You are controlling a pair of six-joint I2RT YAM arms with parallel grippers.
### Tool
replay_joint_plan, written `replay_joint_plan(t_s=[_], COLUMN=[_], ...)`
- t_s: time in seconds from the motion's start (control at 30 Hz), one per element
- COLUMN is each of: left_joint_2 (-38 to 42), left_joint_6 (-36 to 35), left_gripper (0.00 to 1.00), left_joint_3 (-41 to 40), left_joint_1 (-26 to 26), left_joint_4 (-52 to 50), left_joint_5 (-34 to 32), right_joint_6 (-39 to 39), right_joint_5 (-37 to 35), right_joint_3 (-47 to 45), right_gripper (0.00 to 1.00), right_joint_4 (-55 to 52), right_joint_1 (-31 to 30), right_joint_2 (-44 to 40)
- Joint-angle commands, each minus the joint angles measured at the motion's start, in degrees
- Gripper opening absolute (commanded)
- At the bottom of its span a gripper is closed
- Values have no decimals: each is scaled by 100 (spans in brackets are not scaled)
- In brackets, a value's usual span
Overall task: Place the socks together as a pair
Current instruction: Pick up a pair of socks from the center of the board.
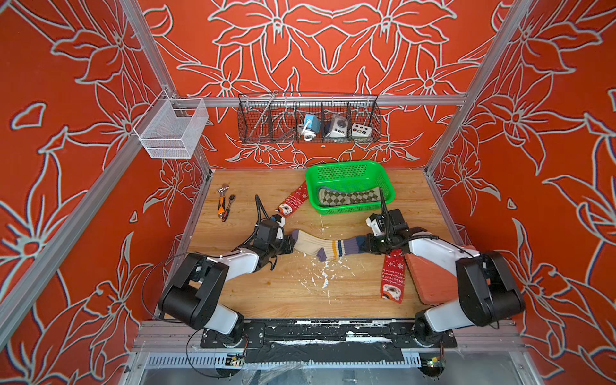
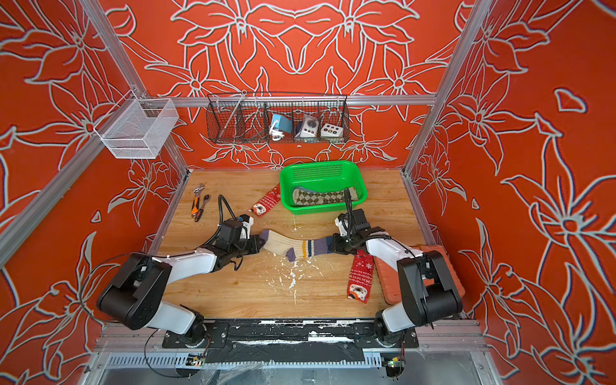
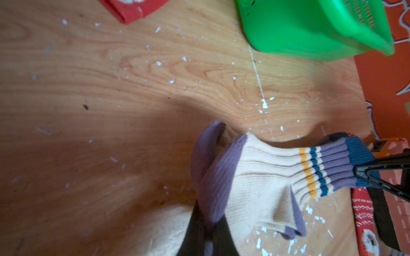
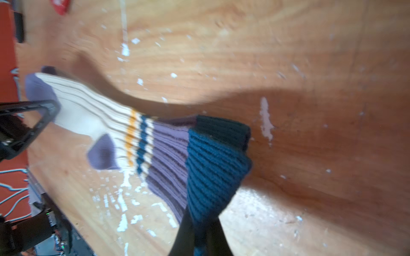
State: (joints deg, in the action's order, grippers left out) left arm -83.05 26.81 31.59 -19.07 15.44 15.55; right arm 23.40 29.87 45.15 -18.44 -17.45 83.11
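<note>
Nothing readable is showing in any view: no text, brand, number or sign. The boxes [image 1: 361, 130] in the wire rack [image 1: 253, 131] are showing only dots and dark marks, too small to read. The red socks [image 1: 393, 276] are showing woven patterns, not letters.

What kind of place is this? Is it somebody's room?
Probably not; it looks like a robot practice booth. A left arm and right arm are mounted at a wooden table, metal frame rails hold the red flowered walls, and a wire basket hangs behind.
</note>
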Motion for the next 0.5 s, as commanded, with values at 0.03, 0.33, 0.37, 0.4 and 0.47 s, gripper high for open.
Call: replay_joint_plan(t_s=[0.03, 0.33, 0.37, 0.4, 0.47], left_joint_2=[410, 261, 141, -28, -436], left_joint_6=[-90, -115, -114, -110, -138], left_gripper=[0, 0, 0, 0, 0], left_joint_3=[461, 2195, 2429, 2708, 3261], left_joint_1=[22, 17, 18, 17, 18], left_joint_4=[-344, -925, -920, -954, -1063], left_joint_5=[244, 543, 560, 567, 604], right_joint_6=[-191, -499, -511, -505, -397], right_joint_5=[242, 684, 762, 874, 1076], right_joint_3=[654, 3082, 3366, 3706, 4221], right_gripper=[0, 0, 0, 0, 0], right_joint_4=[-631, -1827, -1918, -1997, -1975], right_joint_1=[116, 685, 758, 842, 968], right_joint_2=[-285, 344, 476, 622, 924])
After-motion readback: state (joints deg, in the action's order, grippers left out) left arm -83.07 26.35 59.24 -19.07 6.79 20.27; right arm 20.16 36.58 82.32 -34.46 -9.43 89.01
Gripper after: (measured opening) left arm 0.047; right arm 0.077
